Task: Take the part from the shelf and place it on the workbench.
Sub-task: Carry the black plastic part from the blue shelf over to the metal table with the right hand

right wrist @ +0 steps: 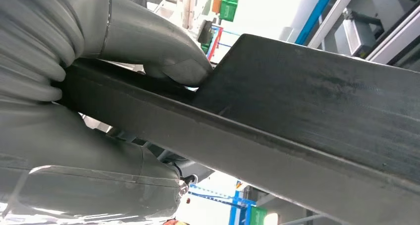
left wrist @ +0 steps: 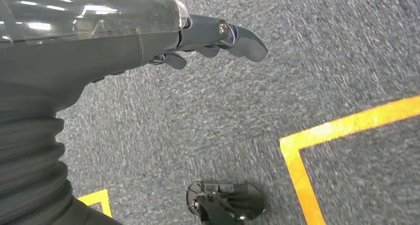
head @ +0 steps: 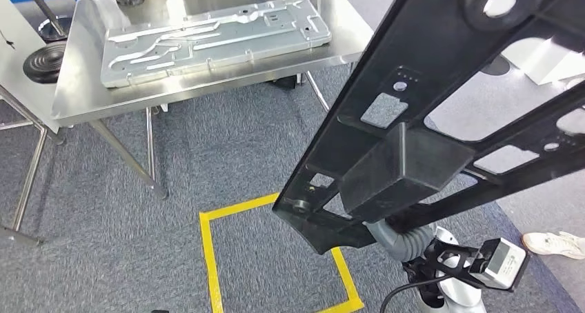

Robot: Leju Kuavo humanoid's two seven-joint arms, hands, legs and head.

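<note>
A long black frame-like part [head: 428, 113] with cut-outs and a boxy block slants across the right of the head view, above the carpet. My right hand [right wrist: 59, 136] grips one of its rails from below, the thumb [right wrist: 148, 41] pressed on the black part [right wrist: 307, 111]; in the head view just the ribbed wrist [head: 399, 243] shows under it. The steel workbench [head: 83, 99] stands ahead at the upper left, apart from the part. My left hand [left wrist: 124, 36] hangs over the carpet, its fingers [left wrist: 237, 36] stretched out and holding nothing.
A large silver machined plate [head: 214, 41] lies on the workbench. Black round discs [head: 45, 61] sit on a lower stand to the left. Yellow floor tape [head: 210, 258] marks a square ahead of me. A person's white shoe [head: 555, 244] is at the right.
</note>
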